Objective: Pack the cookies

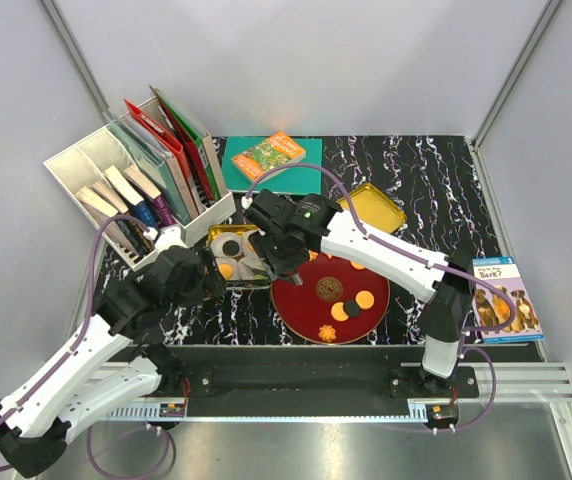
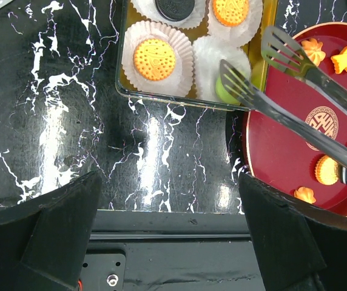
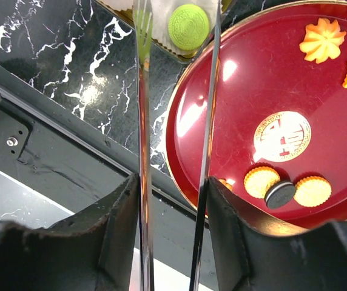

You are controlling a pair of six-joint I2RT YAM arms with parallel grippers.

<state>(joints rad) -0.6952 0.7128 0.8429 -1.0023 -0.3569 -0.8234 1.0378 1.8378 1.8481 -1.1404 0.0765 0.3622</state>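
The right end effector (image 3: 172, 206) pinches the tongs (image 3: 142, 121). Their blades stand apart, with the green cookie (image 3: 188, 26) between their tips in a paper cup (image 2: 219, 57). A crooked withdrawal could snag the cup and drag that cookie from the tin (image 2: 161, 98). The left end effector (image 2: 167, 188) hovers nearby, spread wide and empty.

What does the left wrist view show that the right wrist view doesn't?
Only left wrist: orange cookies and a dark cookie in paper cups inside the tin. Only right wrist: the right end effector clamping the tongs. Both: the red plate, the tongs, a green cookie.
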